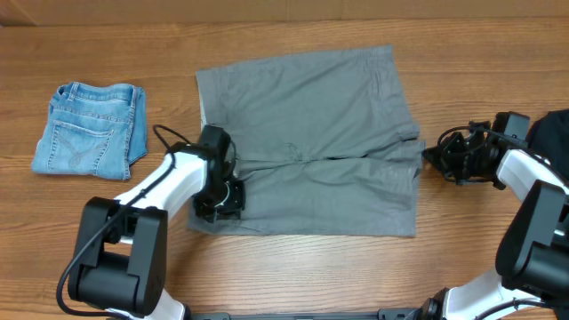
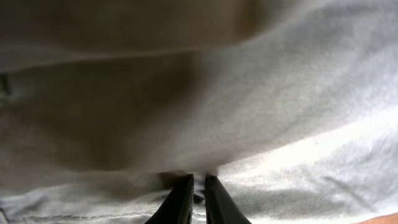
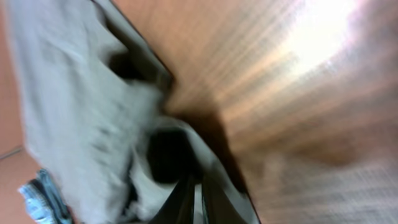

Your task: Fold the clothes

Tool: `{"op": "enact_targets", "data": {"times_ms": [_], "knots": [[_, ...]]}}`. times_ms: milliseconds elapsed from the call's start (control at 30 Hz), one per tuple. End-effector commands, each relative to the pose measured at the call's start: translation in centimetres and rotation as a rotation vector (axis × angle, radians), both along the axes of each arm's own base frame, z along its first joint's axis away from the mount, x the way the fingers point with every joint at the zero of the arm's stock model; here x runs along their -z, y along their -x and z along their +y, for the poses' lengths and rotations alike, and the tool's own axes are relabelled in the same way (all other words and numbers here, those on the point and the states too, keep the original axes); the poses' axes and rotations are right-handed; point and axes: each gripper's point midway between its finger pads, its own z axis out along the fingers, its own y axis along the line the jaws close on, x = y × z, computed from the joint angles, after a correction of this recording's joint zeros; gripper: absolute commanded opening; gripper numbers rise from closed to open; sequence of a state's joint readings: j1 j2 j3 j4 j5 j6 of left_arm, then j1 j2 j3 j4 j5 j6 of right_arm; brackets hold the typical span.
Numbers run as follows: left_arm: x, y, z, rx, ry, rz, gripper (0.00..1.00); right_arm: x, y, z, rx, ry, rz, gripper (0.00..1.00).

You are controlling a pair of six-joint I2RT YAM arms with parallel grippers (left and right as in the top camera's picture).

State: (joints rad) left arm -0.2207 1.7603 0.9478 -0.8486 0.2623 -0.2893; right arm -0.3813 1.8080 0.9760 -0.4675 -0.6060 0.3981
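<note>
Item one: grey shorts (image 1: 311, 133). Plain woven cloth, matte, spread flat on the wooden table (image 1: 293, 276) in a roughly square outline. A seam line crosses the middle with a small pucker at the centre, and shallow creases fan out from it. The edge on the right arm's side is drawn into a short point.

Item two: denim shorts (image 1: 89, 132). Light-blue and faded with a stitched back pocket, folded to a compact rectangle. They lie well apart from the grey shorts, beyond the edge on the left arm's side.

Item three: a black garment (image 1: 556, 133). It lies beyond the opposite edge of the grey shorts and is cut off by the frame. Its shape cannot be told.

Left gripper (image 2: 199, 180): the overhead view shows it over the near corner of the grey shorts, but the black housing hides the tips. The left wrist view supplies them. Two dark tapered fingers (image 2: 183, 199) stand almost together with a thin ridge of grey cloth pinched between them. It also shows a fine twill grain that is not legible from above.

Right gripper (image 1: 433, 156): it sits at the drawn-out point of the grey shorts. The right wrist view is blurred, but it shows the tips closed on a rolled fold of grey cloth, with streaked wood grain beside it.
</note>
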Motion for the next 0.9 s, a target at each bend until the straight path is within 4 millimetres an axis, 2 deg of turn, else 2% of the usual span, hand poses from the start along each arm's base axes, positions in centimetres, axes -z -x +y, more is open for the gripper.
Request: {"op": "enact_targets", "data": {"times_ms": [0, 67, 167, 233, 300, 367, 433, 500, 667, 767, 867], "knots": [[2.1, 1.3, 3.9, -0.021, -0.153, 0.047, 0.13, -3.4, -2.4, 0.3, -0.038, -0.084, -0.153, 0.06], [2.1, 1.2, 4.0, -0.015, -0.15, 0.043, 0.13, -4.8, -3.5, 0.8, -0.064, -0.123, -0.231, 0.06], [2.1, 1.2, 4.0, -0.012, -0.149, 0.039, 0.14, -5.4, -4.3, 1.2, -0.076, -0.122, -0.268, 0.04], [2.1, 1.2, 4.0, -0.012, -0.15, 0.04, 0.14, -4.6, -3.9, 1.0, -0.057, -0.095, -0.225, 0.05], [2.1, 1.3, 4.0, -0.011, -0.153, 0.042, 0.14, -3.5, -2.9, 0.6, -0.03, -0.076, -0.152, 0.15], [2.1, 1.3, 4.2, -0.006, -0.162, 0.042, 0.14, -2.3, -1.8, 0.0, -0.006, -0.04, -0.078, 0.2], [2.2, 1.3, 4.4, -0.003, -0.175, 0.04, 0.15, -1.2, -0.6, -0.4, -0.009, 0.008, -0.014, 0.31], [2.2, 1.2, 4.4, -0.001, -0.174, 0.036, 0.15, -0.6, 0.3, -0.1, -0.033, 0.025, 0.022, 0.33], [2.2, 1.0, 4.4, -0.002, -0.172, 0.029, 0.15, 0.7, 1.3, 1.7, -0.087, 0.046, 0.049, 0.31], [2.2, 1.0, 4.4, 0.002, -0.172, 0.029, 0.15, 0.8, 1.0, 2.9, -0.121, 0.053, 0.031, 0.2], [2.2, 1.0, 4.4, 0.002, -0.172, 0.029, 0.15, 0.6, 0.2, 3.2, -0.133, 0.063, -0.003, 0.14]]}}
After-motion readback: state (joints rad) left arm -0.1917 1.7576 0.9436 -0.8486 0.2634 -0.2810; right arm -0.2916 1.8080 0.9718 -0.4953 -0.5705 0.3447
